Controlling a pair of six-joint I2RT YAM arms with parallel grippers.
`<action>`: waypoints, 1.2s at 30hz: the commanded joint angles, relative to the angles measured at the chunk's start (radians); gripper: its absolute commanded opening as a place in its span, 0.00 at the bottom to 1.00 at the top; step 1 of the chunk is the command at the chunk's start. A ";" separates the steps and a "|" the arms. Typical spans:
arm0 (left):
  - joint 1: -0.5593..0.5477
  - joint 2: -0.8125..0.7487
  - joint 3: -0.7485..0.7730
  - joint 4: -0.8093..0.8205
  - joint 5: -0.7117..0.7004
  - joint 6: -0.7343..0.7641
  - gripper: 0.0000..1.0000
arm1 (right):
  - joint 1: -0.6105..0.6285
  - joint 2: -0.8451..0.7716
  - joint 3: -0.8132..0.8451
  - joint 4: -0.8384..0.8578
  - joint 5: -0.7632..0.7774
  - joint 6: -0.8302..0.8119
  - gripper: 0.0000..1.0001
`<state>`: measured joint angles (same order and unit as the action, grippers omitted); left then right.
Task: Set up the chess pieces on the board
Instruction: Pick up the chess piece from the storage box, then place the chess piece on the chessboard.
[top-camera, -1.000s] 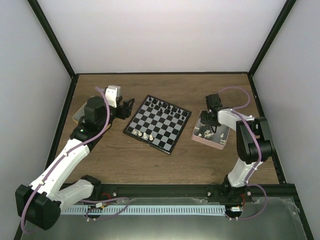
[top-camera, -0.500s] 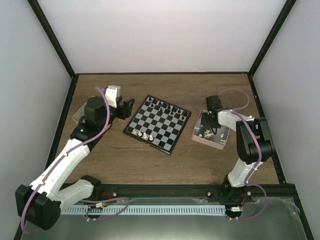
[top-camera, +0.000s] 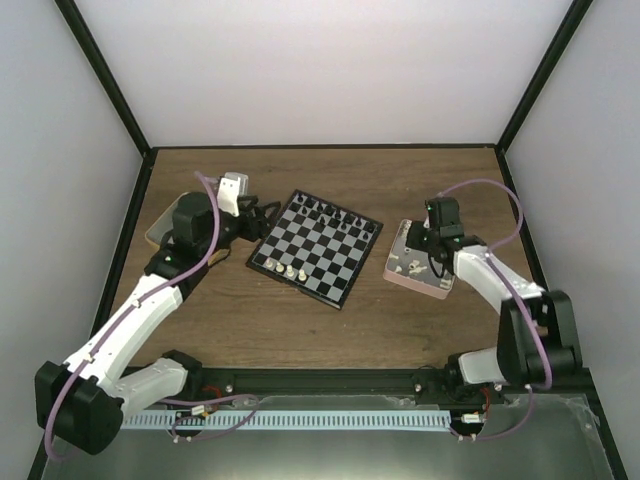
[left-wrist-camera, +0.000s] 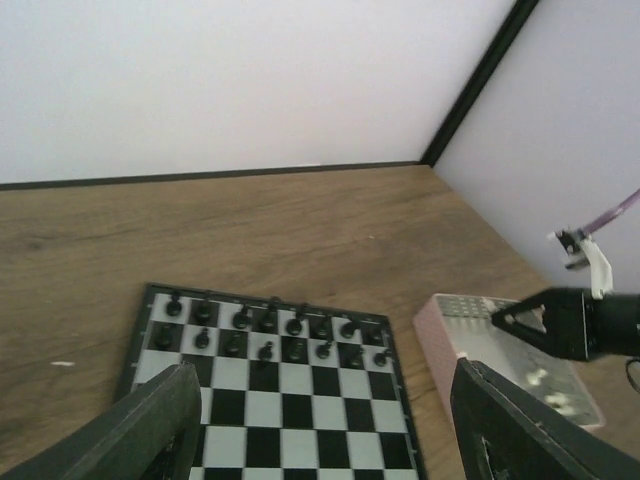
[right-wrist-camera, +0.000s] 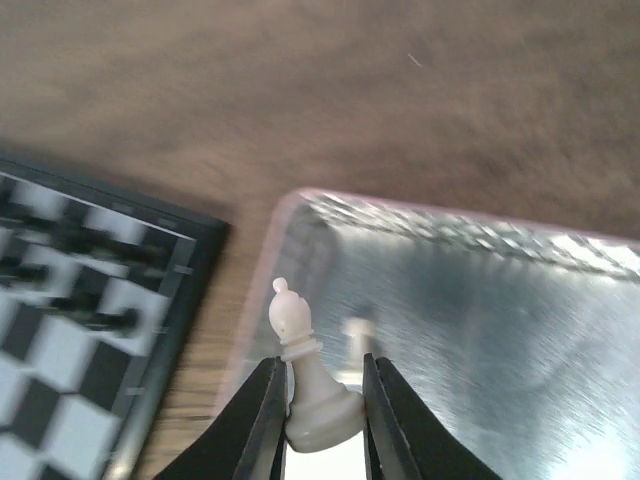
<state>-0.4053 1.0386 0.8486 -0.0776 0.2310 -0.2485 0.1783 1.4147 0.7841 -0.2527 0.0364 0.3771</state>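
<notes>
— Which step are we on?
— Our right gripper (right-wrist-camera: 320, 400) pinches a cream piece (right-wrist-camera: 303, 380) over the pink tray (right-wrist-camera: 560, 330); our left gripper (left-wrist-camera: 325, 425) gapes empty beside the board (top-camera: 318, 250)
— Next?
— We judge it needs carrying to a near-row square

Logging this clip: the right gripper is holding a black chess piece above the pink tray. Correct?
Not quite. The chess piece pinched in the right gripper above the pink tray is cream-white, not black; the right wrist view shows it.

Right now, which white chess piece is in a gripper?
The cream knob-topped piece pinched at its base by the right gripper over the pink tray; the other white ones stand on the board's near edge or in the tray.
</notes>
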 joint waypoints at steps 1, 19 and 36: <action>0.004 0.027 0.011 0.077 0.165 -0.097 0.71 | 0.025 -0.131 -0.038 0.141 -0.205 -0.031 0.18; -0.003 0.149 0.014 0.153 0.533 -0.437 0.78 | 0.392 -0.137 0.018 0.543 -0.829 -0.024 0.19; -0.006 0.226 0.027 0.131 0.688 -0.535 0.39 | 0.432 -0.020 0.119 0.565 -0.818 -0.048 0.20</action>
<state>-0.4065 1.2594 0.8574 0.0250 0.8726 -0.7696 0.5991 1.3827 0.8467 0.2817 -0.7597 0.3477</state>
